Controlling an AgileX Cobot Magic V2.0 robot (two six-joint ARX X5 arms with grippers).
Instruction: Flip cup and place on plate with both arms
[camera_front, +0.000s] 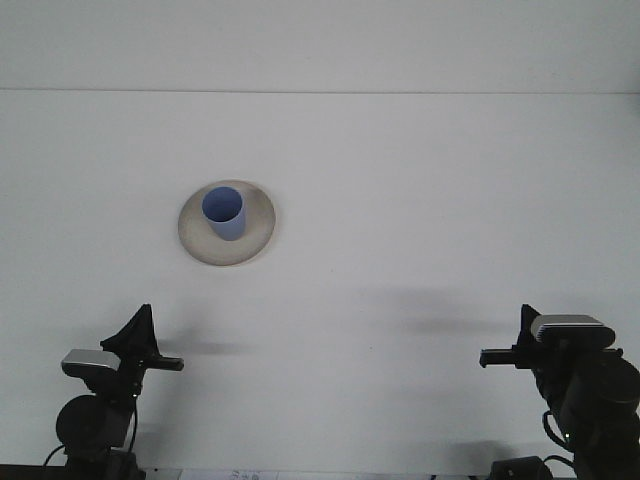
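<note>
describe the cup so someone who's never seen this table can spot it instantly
On the white table, look left of centre for the round beige plate, the only dish there. The cup stands upright on it, mouth up. It is small, plain and blue, the only coloured thing, well apart from both arms at the near edge.

Both arms are built of matte black, rounded joint housings, and each is topped by a small silver-grey camera block with a dark face, on the left arm (95, 425) just behind the left gripper (150, 352) and on the right arm (590, 400) just behind the right gripper (500, 356). A thin black bar is seen jutting sideways from each gripper, with a pointed black fin rising above it on the left one. Thin black cables are seen looping beside the lower housings, below and behind each gripper.
</note>
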